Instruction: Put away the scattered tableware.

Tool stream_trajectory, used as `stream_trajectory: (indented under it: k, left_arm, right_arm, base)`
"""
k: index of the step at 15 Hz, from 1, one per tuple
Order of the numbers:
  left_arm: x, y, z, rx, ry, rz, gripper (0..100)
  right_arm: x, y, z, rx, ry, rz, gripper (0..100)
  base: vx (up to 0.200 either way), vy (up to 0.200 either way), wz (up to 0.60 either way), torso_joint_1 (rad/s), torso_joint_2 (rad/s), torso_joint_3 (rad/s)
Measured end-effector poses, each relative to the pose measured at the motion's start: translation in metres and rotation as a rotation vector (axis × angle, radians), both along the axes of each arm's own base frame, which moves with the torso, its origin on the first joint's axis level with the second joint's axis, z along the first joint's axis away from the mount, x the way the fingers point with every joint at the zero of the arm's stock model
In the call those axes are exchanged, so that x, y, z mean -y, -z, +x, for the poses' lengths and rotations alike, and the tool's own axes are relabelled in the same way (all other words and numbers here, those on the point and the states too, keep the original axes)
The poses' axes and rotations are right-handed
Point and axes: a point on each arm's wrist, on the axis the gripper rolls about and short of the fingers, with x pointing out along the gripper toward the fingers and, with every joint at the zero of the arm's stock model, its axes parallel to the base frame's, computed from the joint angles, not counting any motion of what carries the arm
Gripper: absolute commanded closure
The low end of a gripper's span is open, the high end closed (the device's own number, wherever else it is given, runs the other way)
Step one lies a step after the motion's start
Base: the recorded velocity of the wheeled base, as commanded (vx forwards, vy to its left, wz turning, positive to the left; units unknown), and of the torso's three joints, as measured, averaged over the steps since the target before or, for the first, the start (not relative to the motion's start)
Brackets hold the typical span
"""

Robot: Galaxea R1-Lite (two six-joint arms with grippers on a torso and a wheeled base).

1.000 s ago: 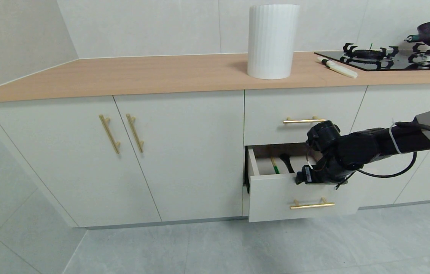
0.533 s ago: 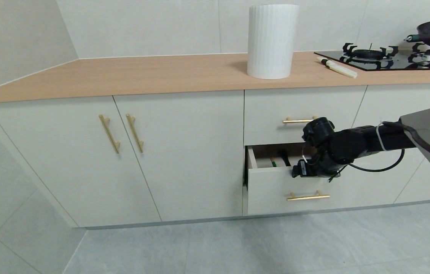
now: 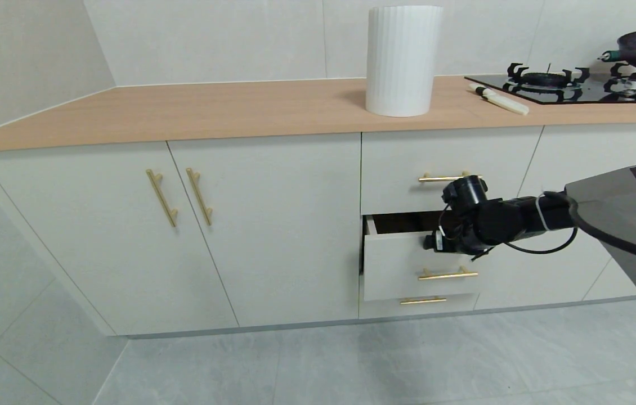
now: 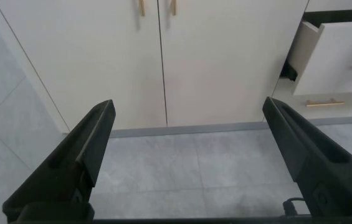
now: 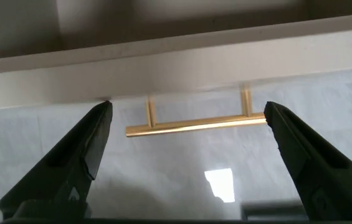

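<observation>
One drawer (image 3: 397, 264): part-way open, inside dark.
Right gripper (image 3: 429, 243): spread wide, your tips at the drawer front's top edge, above its handle (image 3: 447, 275).
Left gripper (image 4: 188, 112): spread, over the floor (image 4: 182, 165).
Utensil (image 3: 499, 100): on the counter (image 3: 211, 109) by the hob (image 3: 571, 87), well apart from both.

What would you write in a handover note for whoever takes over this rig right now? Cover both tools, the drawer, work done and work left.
Left tool: open, empty, low before the cabinet doors.
Right tool: open, empty, at the front of the middle drawer, above its gold handle.
Done: drawer pushed part of the way in, still clearly open; contents hidden.
Left: push it flush; a pale utensil lies on the counter, probably next to stow.
</observation>
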Motion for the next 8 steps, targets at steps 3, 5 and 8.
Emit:
stream_trajectory:
  k: [3, 5, 8]
  left_arm:
    - [0.000, 0.000, 0.000, 0.000, 0.000, 0.000, 0]
    - [0.000, 0.000, 0.000, 0.000, 0.000, 0.000, 0]
    - [0.000, 0.000, 0.000, 0.000, 0.000, 0.000, 0]
  right_arm:
    - [0.000, 0.009, 0.009, 0.091, 0.008, 0.023, 0]
    - [-0.001, 0.014, 0.013, 0.157, 0.005, 0.034, 0]
    - [-0.001, 0.023, 0.016, 0.184, 0.020, 0.028, 0]
  base:
    - [0.000, 0.000, 0.00, 0.000, 0.00, 0.000]
    - [0.000, 0.000, 0.00, 0.000, 0.00, 0.000]
    - [0.000, 0.000, 0.00, 0.000, 0.00, 0.000]
